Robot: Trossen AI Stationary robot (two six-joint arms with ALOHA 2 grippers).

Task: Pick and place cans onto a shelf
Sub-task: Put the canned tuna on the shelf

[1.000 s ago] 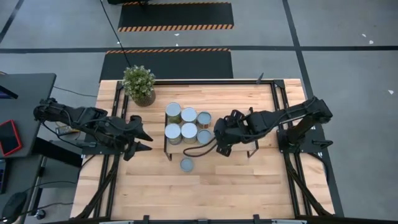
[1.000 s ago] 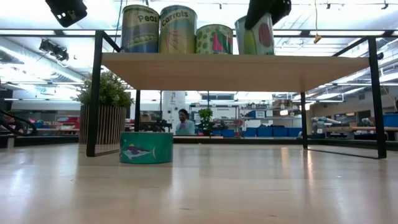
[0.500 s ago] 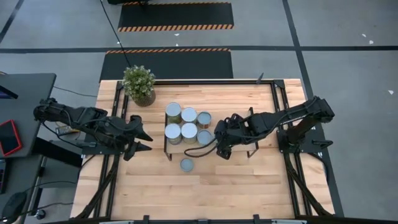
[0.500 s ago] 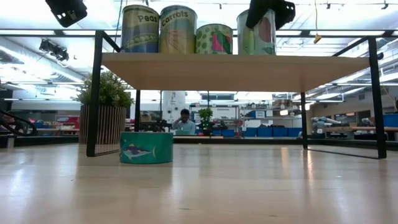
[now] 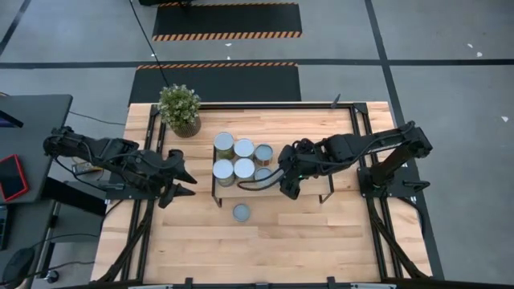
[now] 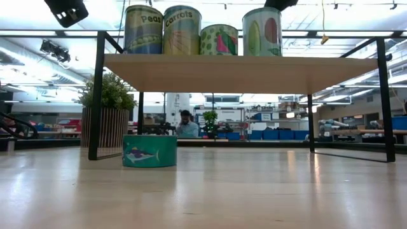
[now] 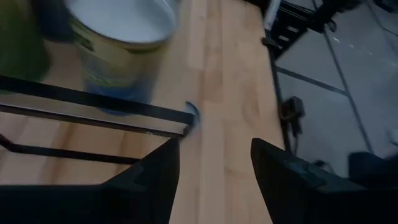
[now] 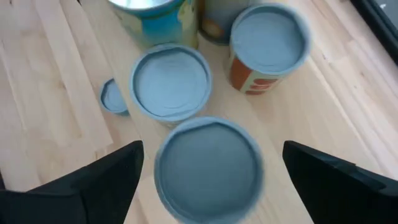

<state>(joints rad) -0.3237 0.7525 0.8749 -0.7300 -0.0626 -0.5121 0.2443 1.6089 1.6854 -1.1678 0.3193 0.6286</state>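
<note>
Wooden tabletop [image 5: 305,233], front half bare. The shelf [image 5: 309,164], long axis running left-right, carries 7 upright cans [image 5: 243,161] at its left end; 1 teal can [image 5: 241,212] stands on the table before it. Right gripper [image 5: 283,181], fingers spread, hovers above the nearest can. Left gripper [image 5: 189,182], fingers half open, waits left of the shelf.

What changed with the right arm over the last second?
The right gripper opened, let go of the can it had set on the shelf and rose clear of it. The other cans, the teal can on the table and the left gripper stayed put.
</note>
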